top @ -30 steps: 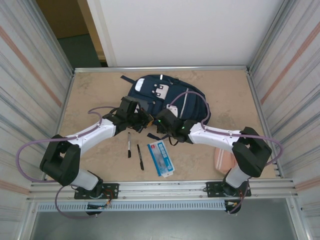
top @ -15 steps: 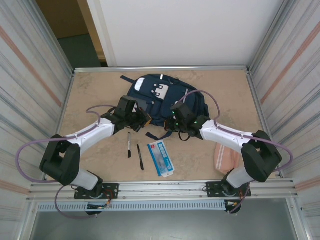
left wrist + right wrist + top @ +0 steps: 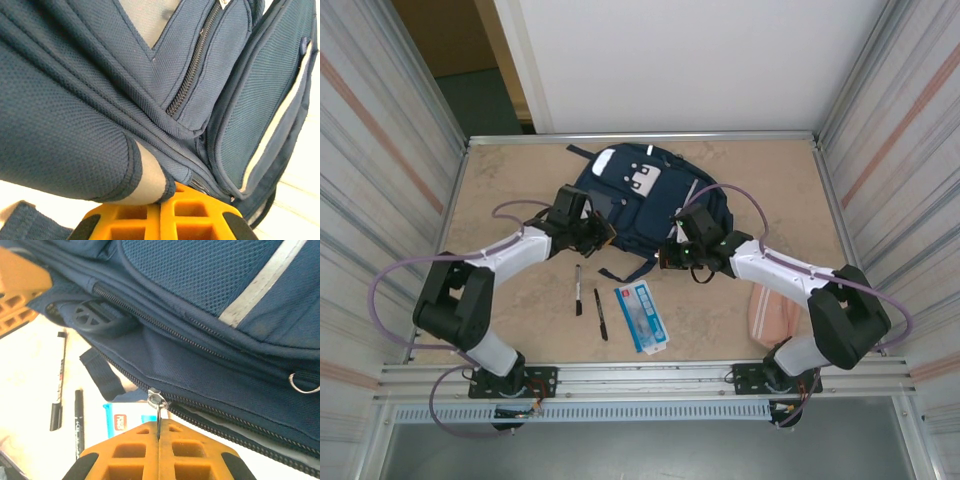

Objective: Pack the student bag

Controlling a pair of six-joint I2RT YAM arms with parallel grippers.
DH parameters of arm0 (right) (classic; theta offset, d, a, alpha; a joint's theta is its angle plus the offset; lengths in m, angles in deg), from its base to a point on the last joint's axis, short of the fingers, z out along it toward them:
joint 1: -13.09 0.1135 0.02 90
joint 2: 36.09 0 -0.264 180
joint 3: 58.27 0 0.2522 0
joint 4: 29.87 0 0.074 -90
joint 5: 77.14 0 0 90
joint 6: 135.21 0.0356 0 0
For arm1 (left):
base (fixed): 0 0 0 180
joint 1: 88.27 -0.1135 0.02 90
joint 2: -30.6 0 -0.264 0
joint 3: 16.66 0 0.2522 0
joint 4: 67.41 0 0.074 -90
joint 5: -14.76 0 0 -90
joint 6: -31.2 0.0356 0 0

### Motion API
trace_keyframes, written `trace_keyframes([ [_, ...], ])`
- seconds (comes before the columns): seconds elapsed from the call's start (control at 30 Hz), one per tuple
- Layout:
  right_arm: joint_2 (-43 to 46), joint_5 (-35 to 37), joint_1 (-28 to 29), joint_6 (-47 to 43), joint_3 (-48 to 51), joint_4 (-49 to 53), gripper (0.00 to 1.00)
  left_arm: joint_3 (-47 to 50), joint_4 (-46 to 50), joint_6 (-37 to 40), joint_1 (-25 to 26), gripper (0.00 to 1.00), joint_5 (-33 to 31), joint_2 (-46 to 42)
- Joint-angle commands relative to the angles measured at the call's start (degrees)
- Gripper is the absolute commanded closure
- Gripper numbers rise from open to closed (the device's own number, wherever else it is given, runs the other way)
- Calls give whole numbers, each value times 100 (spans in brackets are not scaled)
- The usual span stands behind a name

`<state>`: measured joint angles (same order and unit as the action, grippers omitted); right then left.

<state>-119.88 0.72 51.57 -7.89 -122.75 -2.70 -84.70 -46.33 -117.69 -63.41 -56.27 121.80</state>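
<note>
Top external: one bag (image 3: 638, 195) lies flat at the table's (image 3: 510, 180) far middle. Nearer the bases lie two black pens, one pen (image 3: 577, 288) left, the other (image 3: 601, 313) just beside it. Then one blue-and-white packet (image 3: 642, 316), and one pink pouch (image 3: 770, 318) far right, partly under the right arm. Left gripper (image 3: 603, 235) is pinched tight on the bag's near-left fabric edge. In the right wrist view, the right gripper (image 3: 158, 432) is clamped on a zip pull (image 3: 155, 401). A strap (image 3: 625, 272) trails between bag and pens.
</note>
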Motion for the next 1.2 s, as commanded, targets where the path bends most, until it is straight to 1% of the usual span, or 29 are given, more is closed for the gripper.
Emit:
trace_keyframes([
  [0.0, -314, -406, 5, -116, -107, 40, 100, -177, -351, 344, -166, 80, -135, 180],
  [0.03, -416, -433, 40, -88, -179, 90, 100, -79, -494, 211, -212, 68, 45, 212],
  [0.07, -476, -418, 106, -52, -193, 81, 100, 43, -684, 72, -238, 62, 197, 229],
  [0.13, -552, -361, 227, 1, -143, -57, 100, 221, -810, -113, -241, 59, 302, 217],
  [0.2, -632, -302, 302, -4, -144, -97, 100, 348, -735, -222, -198, 56, 343, 135],
  [0.27, -715, -261, 316, 3, -254, 73, 100, 503, -619, -261, -87, 53, 265, 16],
  [0.3, -722, -194, 338, 3, -293, 151, 97, 541, -528, -259, -41, 51, 208, -27],
  [0.37, -682, 49, 474, -64, -266, 158, 79, 605, -430, -203, 62, 48, 52, -72],
  [0.43, -710, 246, 606, -120, -236, 84, 70, 633, -382, -222, 98, 47, -92, -74],
  [0.47, -747, 278, 638, -93, -258, 81, 68, 647, -387, -266, 106, 46, -147, -75],
  [0.57, -792, 675, 808, 211, -272, 18, 61, 624, -446, -321, 110, 46, -297, -70],
  [0.63, -895, 1130, 931, 253, -194, -135, 58, 536, -405, -255, 115, 45, -396, -37],
  [0.73, -1194, 1910, 1007, 348, -290, -66, 58, 513, -417, -340, 137, 46, -553, 33],
  [0.8, -1305, 2200, 1081, 501, -366, -85, 58, 560, -617, -441, 157, 47, -556, 133],
  [0.9, -1462, 2098, 1150, 684, -367, -525, 58, 570, -933, -533, 159, 52, -375, 328],
  [1.0, -1669, 2153, 1182, 685, -593, -501, 58, 446, -883, -524, 168, 57, -370, 461],
  [1.17, -1760, 2330, 1199, 334, -640, -735, 59, 297, -744, -365, 172, 73, -420, 621],
])
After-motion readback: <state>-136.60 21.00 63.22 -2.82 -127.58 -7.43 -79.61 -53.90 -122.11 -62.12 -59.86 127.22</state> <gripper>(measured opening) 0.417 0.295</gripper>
